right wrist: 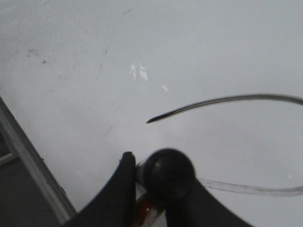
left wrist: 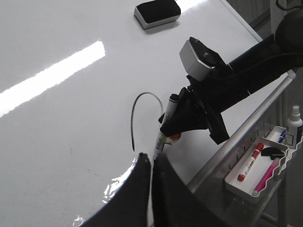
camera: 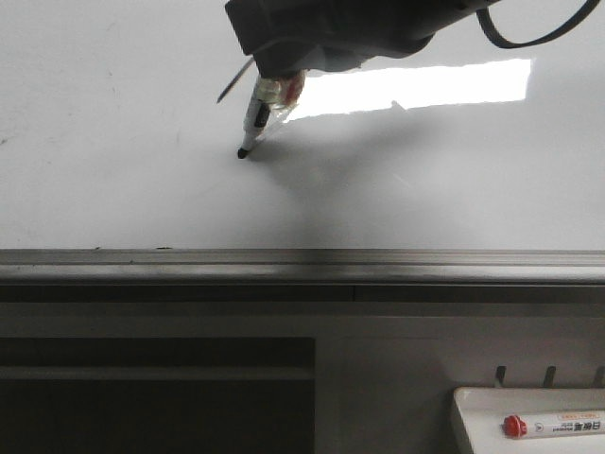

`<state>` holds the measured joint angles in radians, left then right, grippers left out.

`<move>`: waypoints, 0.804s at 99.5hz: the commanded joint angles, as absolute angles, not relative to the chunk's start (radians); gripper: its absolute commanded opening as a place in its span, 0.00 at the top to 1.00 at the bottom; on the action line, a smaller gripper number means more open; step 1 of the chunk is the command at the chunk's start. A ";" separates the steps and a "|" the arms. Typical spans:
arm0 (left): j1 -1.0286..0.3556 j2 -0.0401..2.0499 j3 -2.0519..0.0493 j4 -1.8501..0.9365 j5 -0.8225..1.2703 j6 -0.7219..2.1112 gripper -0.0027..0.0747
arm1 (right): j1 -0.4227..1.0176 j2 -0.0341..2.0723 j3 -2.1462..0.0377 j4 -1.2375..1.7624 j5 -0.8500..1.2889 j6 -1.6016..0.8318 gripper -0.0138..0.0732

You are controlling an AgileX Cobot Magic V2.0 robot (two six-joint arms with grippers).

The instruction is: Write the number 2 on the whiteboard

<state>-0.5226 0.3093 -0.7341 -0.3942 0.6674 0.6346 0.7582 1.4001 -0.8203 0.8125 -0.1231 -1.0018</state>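
Front view: my right gripper (camera: 274, 90) comes in from 12 o'clock, jaws clamped on a black marker (camera: 252, 123) with a white label band. The marker is tilted, tip down toward 7 o'clock and touching the whiteboard (camera: 113, 189). A short dark piece of stroke (camera: 234, 83) shows just at 10 o'clock of the gripper; the rest is hidden behind the arm. A bright window glare sits at 3 o'clock of the gripper. The grey ledge (camera: 302, 267) runs along the board's near edge. Below it, at 5 o'clock in the frame, a white tray (camera: 473, 416) holds a red-capped marker (camera: 553, 425).

Left wrist view: the number 2 (left wrist: 137, 113) is only partly drawn, a thin dark curved arc on the board. The marker tip (left wrist: 156, 152) rests on the surface just past the lower end of the arc. My left gripper (left wrist: 150, 189) fills the lower frame, its two dark fingers (left wrist: 130, 194) almost pressed together with nothing between them. A black-topped eraser (left wrist: 157, 13) lies well apart from the stroke on the board. The side tray (left wrist: 255, 170) carries a red marker (left wrist: 250, 162) and a pink one (left wrist: 266, 176), with a small white bottle (left wrist: 293, 124) beside it.

Right wrist view: the arc (right wrist: 222, 101) curves across the white surface, and the marker's round black end (right wrist: 165, 172) sits gripped between the fingers (right wrist: 124, 182).
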 commanded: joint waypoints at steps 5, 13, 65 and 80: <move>-0.522 0.321 -0.757 -0.424 0.588 0.621 0.99 | 0.719 1.423 -0.819 0.807 -0.168 -1.038 0.92; -0.522 0.321 -0.757 -0.425 0.588 0.621 0.99 | 0.697 1.391 -0.819 0.817 -0.139 -1.038 0.92; -0.522 0.321 -0.757 -0.427 0.588 0.621 0.99 | 0.188 1.041 -0.546 0.855 -0.126 -1.038 0.92; -0.522 0.321 -0.757 -0.427 0.588 0.621 0.99 | 0.057 1.024 -0.529 0.855 -0.073 -1.038 0.92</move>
<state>-0.5226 0.3093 -0.7341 -0.4010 0.6664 0.6342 0.1448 0.9947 -0.5361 0.9315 0.1598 -0.9723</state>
